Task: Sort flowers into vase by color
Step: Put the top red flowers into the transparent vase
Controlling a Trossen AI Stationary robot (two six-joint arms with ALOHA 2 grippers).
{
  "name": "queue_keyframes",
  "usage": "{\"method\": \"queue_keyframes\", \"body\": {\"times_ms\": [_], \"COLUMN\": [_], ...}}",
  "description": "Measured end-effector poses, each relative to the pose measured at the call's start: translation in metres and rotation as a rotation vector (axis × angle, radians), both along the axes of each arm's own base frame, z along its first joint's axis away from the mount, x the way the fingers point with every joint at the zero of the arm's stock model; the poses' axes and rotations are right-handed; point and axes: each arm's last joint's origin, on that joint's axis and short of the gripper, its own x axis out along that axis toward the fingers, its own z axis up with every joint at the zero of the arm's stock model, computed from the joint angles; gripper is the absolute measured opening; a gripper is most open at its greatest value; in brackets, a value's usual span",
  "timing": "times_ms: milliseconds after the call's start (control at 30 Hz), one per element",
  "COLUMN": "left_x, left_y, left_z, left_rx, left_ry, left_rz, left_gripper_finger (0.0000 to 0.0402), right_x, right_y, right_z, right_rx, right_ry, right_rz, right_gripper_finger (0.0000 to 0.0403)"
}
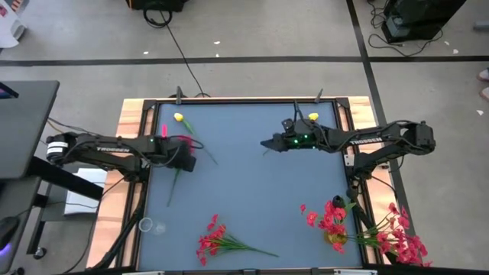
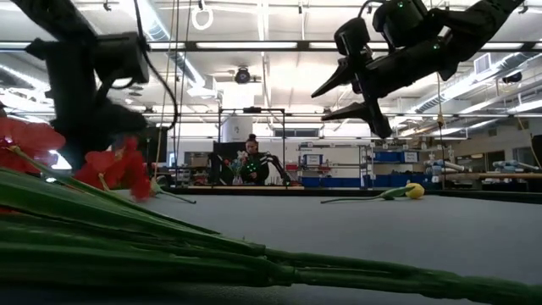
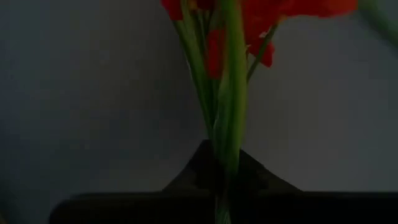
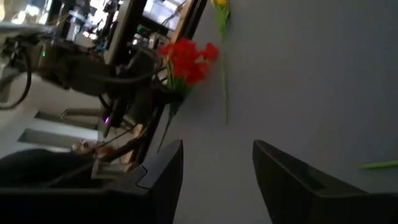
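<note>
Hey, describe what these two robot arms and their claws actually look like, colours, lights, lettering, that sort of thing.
Both arms are dark, nearly black, jointed tubes. The left arm has white lettering along its upper link and a pale collar near its base. The right arm shows small green lights near its wrist. The right claw has two flat, dark, wedge-shaped fingers. The left claw looks equally dark and angular.

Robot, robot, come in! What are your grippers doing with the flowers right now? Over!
Left gripper shut on red flower bunch. Right gripper open, empty, above the table. Nothing in the way.

Open table (image 1: pixel 252 191) centre, flowers (image 1: pixel 218 241) around
</note>
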Motion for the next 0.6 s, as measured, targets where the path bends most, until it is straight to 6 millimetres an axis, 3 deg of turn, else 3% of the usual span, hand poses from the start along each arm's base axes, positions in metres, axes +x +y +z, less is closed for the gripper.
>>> {"method": "queue_keyframes", "body": {"times_ms": [267,433,600], "left_x": [0.026,0.032,0.027], "left_y": [-0.016,-0.041,-0.072], "left_z": [0.055,0.114,0.173], "left_rx": [0.103,0.234,0.393], "left_ry": [-0.297,-0.487,-0.654], "left_rz": [-0.186,-0.404,-0.683], "left_gripper_finger": [0.0013,0.0013,0.0013], "right_x": [0.0,-0.002,-0.003], "right_y": [0.027,0.052,0.077], "right_z": [0.014,0.028,0.037], "right_rx": [-0.016,-0.03,-0.05], "right_ry": [-0.073,-0.155,-0.228], "right_rz": [0.107,0.155,0.173], "right_gripper_finger": [0.0182,0.0174,0.0173]}}
